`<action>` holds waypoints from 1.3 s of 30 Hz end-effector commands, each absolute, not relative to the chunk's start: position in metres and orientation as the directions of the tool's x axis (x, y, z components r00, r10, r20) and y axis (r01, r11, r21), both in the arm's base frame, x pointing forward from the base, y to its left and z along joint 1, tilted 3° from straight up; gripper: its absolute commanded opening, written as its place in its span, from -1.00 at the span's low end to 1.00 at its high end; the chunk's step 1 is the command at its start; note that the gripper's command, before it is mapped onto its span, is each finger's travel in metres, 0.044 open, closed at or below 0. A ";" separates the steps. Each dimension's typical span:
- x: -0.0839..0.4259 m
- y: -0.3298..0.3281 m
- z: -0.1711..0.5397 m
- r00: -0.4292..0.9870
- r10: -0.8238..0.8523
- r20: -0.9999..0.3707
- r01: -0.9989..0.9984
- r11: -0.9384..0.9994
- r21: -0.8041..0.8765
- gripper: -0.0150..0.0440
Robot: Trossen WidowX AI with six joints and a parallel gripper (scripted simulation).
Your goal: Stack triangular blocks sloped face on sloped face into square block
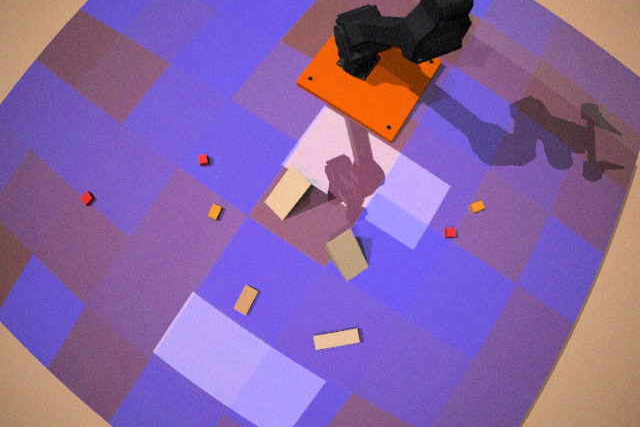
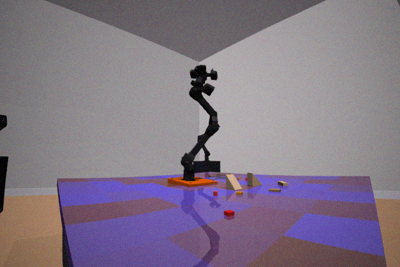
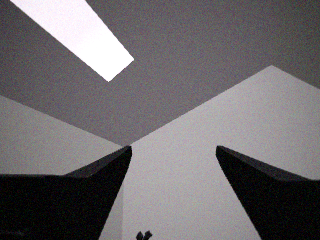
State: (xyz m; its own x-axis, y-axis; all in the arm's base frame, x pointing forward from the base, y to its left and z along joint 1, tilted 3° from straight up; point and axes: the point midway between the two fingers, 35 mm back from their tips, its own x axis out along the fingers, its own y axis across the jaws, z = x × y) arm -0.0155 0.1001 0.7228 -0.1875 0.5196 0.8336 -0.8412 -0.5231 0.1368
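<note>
One pale wooden triangular block stands on the table in front of the orange base plate. The other triangular block stands apart from it, lower right in the top view and farther back in the exterior view. In the exterior view both rise to a high edge at the left and slope down to the right. My gripper is open and empty, raised high above the table. It is outside the top view; the wrist view shows only ceiling and walls between and beyond the fingers.
Around the blocks lie a tan block, a long pale block, red cubes and small orange blocks. The orange base plate carries the arm.
</note>
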 end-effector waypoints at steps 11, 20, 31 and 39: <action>-0.063 -0.020 0.741 -0.357 0.127 0.925 -0.561 -0.821 -0.104 1.00; -0.049 -0.127 0.734 -0.321 -0.223 0.920 -0.208 -0.931 -0.298 1.00; 0.013 -0.213 0.711 -0.148 -0.525 0.838 0.096 -0.851 -0.516 1.00; 0.102 -0.274 0.667 0.105 -0.721 0.685 0.340 -0.621 -0.706 1.00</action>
